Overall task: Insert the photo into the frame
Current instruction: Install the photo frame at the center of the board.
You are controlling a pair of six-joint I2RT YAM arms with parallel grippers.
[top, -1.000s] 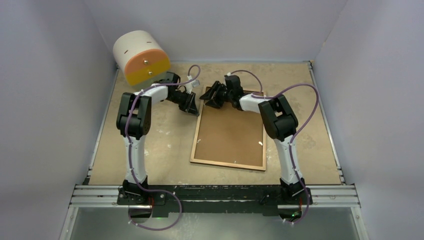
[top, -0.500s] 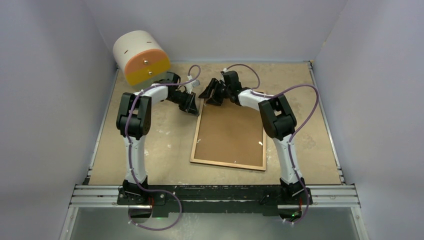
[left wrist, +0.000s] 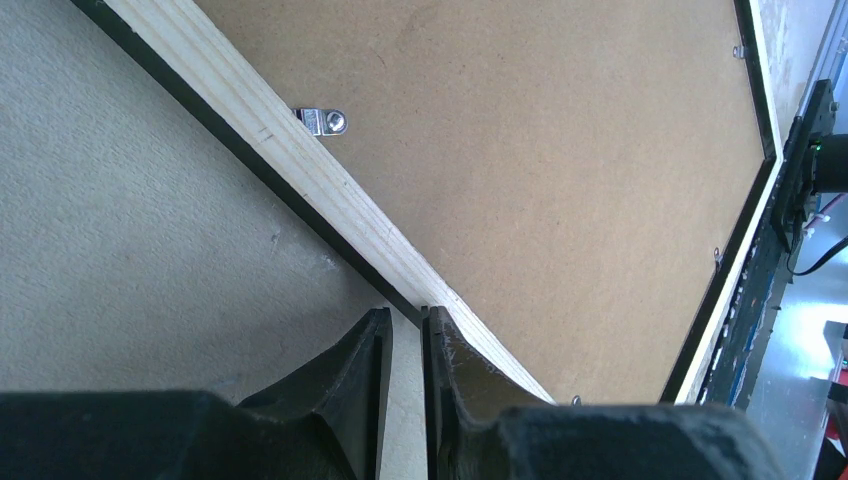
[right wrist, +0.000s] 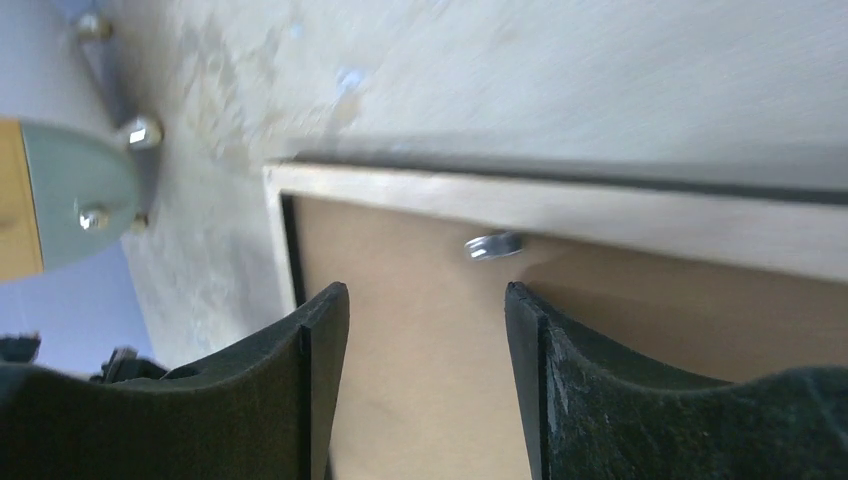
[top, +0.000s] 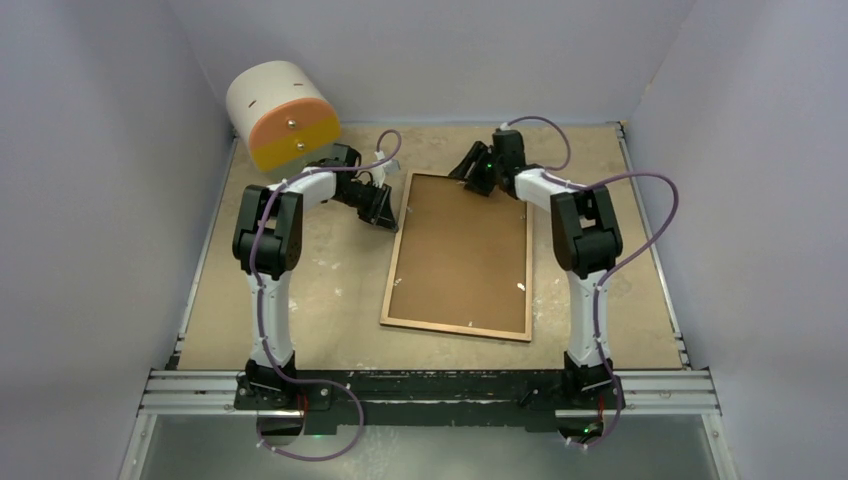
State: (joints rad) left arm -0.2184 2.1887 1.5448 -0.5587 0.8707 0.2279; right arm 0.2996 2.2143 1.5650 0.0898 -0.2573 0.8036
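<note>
Light-wood-rimmed black rectangular frame [left wrist: 250, 130] lies face-down with brown hardboard panel [top: 460, 250] inside; left gripper [left wrist: 407, 320] nearly closed at its rim, grip unclear; right gripper [right wrist: 425, 300] spread wide, empty, above its far edge.

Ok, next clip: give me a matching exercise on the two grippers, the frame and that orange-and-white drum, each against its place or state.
Things
1. left gripper
2. right gripper
3. frame
4. orange-faced white drum

Places or states
A. lying flat, brown back up
B. far left corner of the workspace
C. fingers wide apart, over the frame's far edge
D. fingers almost together, at the frame's left rim

Pairs: 1-D, 2-C, 3-A, 4-B
</note>
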